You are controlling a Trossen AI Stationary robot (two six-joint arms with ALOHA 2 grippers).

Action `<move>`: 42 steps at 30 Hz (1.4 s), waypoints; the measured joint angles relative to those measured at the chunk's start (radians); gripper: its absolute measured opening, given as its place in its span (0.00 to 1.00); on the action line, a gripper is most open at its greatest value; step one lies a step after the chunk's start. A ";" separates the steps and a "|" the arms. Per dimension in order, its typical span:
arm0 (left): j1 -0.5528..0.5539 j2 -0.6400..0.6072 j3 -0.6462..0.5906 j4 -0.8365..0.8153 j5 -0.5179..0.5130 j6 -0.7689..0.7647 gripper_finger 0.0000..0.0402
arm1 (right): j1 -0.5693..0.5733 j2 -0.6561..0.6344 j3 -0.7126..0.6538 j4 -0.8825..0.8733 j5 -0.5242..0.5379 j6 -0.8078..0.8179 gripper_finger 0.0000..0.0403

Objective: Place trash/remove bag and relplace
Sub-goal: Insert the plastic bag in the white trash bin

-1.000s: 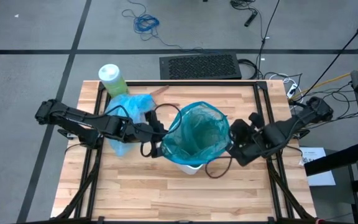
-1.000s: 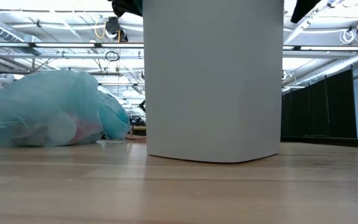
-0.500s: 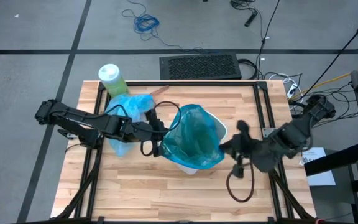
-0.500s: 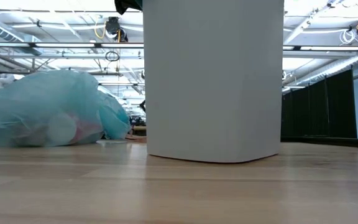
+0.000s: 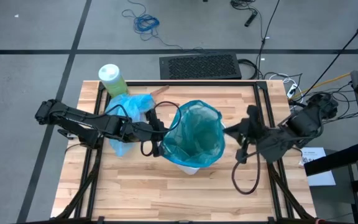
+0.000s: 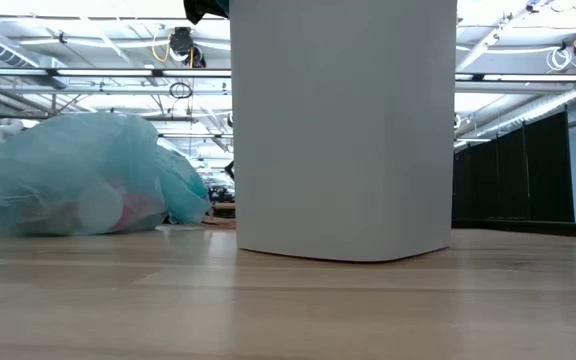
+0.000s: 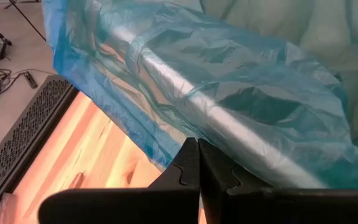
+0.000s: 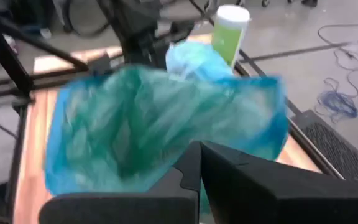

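Teal-green plastic lines the white wastebasket (image 5: 193,167) standing at the middle of the wooden tabletop (image 5: 135,186); this teal liner (image 5: 194,134) is held up off the rim on its right side with its mouth open. The left gripper (image 5: 160,132) sits at the liner's left edge with its fingers pressed together against the plastic; whether film is pinched between them cannot be told. The right gripper (image 5: 230,132) hangs just beside the liner's right edge, fingers together, holding that edge. The light blue bag (image 5: 128,112), filled with trash, lies behind the left arm near a green bottle (image 5: 112,79). No readable writing shows anywhere.
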 joint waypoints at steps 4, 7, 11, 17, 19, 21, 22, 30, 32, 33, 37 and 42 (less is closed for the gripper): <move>0.000 0.000 0.000 0.001 0.000 -0.001 0.00 | 0.002 0.006 0.051 0.053 0.006 -0.082 0.00; 0.000 0.000 0.000 0.003 0.000 -0.001 0.00 | -0.004 0.010 0.074 0.066 0.006 -0.140 0.00; 0.000 0.000 0.000 0.005 0.000 -0.001 0.00 | -0.106 0.023 0.076 0.031 -0.069 -0.152 0.00; 0.000 0.000 0.000 0.004 0.000 -0.002 0.00 | -0.315 0.092 0.074 -0.191 -0.205 -0.024 0.00; 0.000 0.000 0.000 0.004 0.000 -0.002 0.00 | -0.350 0.109 0.074 -0.290 -0.207 0.046 0.00; 0.000 0.000 0.000 0.003 0.000 -0.002 0.00 | -0.364 0.124 0.074 -0.367 -0.210 0.112 0.00; 0.000 0.000 0.000 0.003 0.000 -0.002 0.00 | -0.363 0.129 0.074 -0.391 -0.210 0.141 0.00; -0.004 0.000 0.000 0.002 0.000 -0.002 0.00 | -0.312 0.105 -0.046 -0.395 -0.265 0.267 0.00; -0.006 0.000 0.000 0.002 0.000 -0.002 0.00 | -0.296 0.092 -0.090 -0.396 -0.264 0.309 0.00; -0.006 0.000 0.000 0.002 0.000 -0.003 0.00 | -0.286 0.087 -0.111 -0.396 -0.263 0.329 0.00; -0.006 0.000 0.001 0.003 0.000 -0.004 0.00 | -0.232 0.057 -0.186 -0.390 -0.258 0.419 0.00; -0.006 0.000 0.001 0.004 0.000 -0.004 0.00 | -0.167 0.040 -0.278 -0.307 -0.259 0.486 0.00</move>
